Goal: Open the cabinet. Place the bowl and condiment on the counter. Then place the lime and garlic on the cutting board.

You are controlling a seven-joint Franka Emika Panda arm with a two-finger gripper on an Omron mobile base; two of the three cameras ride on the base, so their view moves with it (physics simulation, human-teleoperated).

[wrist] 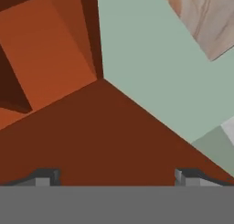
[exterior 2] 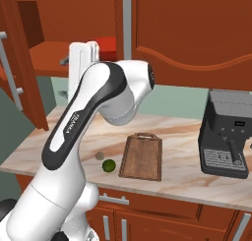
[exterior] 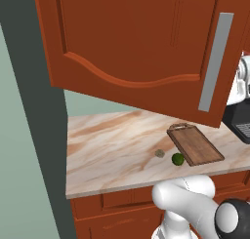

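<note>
Reddish-brown wood dominates the left base view, where a door of the cabinet is seen swung open toward the camera, its grey bar handle running down the right side. Below it the counter is spread out, with the cutting board lying flat on it, loop handle pointing toward the wall. The lime is found just beside the board's near left corner, and the garlic sits near the lime, to its left; neither is on the board. A dark appliance is cut off at the right edge.

From the right base view, the white arm is raised in front of the open cabinet and much of the shelf is hidden by it. A strip of the red bowl is glimpsed on the shelf just beside the upper arm. On the counter, the lime and garlic are seen left of the cutting board, and a black coffee machine stands well apart to the right.

From the hand view, brown cabinet wood and pale green wall are faced by the gripper; its fingertips are set wide apart with nothing held between them.
</note>
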